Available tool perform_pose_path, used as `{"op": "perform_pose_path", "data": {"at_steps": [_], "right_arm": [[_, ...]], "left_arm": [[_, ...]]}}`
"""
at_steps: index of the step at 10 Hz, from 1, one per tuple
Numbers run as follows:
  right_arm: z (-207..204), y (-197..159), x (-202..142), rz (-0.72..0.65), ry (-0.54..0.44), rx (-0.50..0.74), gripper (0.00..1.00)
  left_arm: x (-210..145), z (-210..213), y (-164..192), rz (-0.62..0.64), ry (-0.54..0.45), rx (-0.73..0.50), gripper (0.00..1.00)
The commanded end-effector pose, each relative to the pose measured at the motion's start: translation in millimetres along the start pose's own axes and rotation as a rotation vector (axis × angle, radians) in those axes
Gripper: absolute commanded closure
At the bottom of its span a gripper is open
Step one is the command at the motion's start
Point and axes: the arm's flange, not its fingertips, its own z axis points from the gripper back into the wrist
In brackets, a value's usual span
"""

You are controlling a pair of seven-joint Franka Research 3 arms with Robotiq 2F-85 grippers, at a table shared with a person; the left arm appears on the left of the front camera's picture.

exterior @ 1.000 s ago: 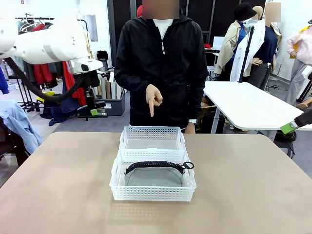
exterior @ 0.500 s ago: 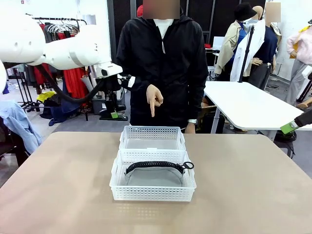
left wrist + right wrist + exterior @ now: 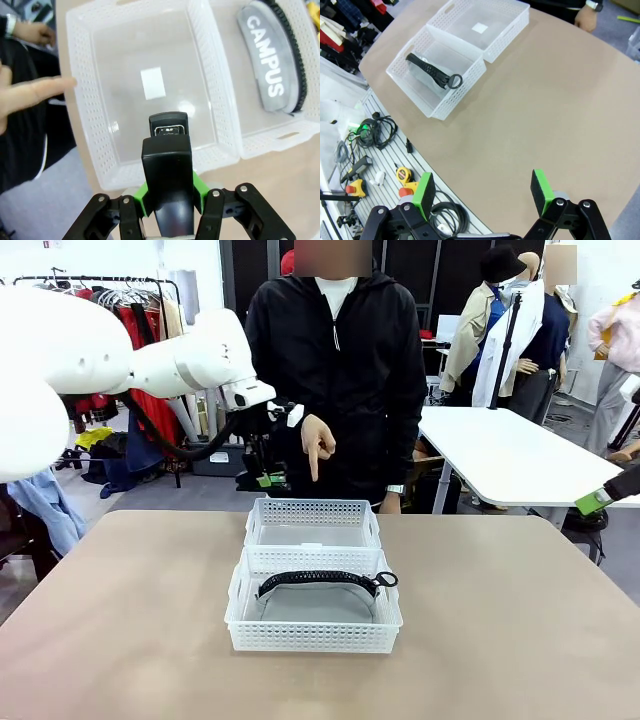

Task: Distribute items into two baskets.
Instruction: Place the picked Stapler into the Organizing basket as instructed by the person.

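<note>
While the left claw [image 3: 169, 197] hangs above the far basket [image 3: 312, 524], clamped on the black stapler [image 3: 168, 165], half the job looks done: the grey pouch [image 3: 269, 65] already lies in the near basket [image 3: 313, 615]. The far basket is bare, rims clear, a person's finger [image 3: 311, 462] pointing down. The right claw [image 3: 482, 192] gapes, off over the bench [image 3: 520, 620].

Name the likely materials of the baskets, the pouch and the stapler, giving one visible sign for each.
Baskets: white moulded plastic, judging by the perforated lattice walls and translucent floors.
Pouch: soft grey fabric, probably; matte, printed lettering, with a black coiled strap.
Stapler, in the left pincer: black, smooth, likely plastic over metal.
</note>
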Motion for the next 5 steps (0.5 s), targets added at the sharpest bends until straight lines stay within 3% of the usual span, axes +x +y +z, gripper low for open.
{"op": "perform_pose_path", "data": {"at_steps": [1, 5], "right_arm": [[0.8, -0.4, -0.4, 0.012, -0.003, 0.004, 0.0], [0.8, -0.4, -0.4, 0.012, -0.003, 0.004, 0.0]], "left_arm": [[12.7, -3.9, 8.4, -0.072, 0.001, -0.021, 0.97], [36.3, -33.5, 13.9, -0.128, -0.039, -0.034, 0.97]]}}
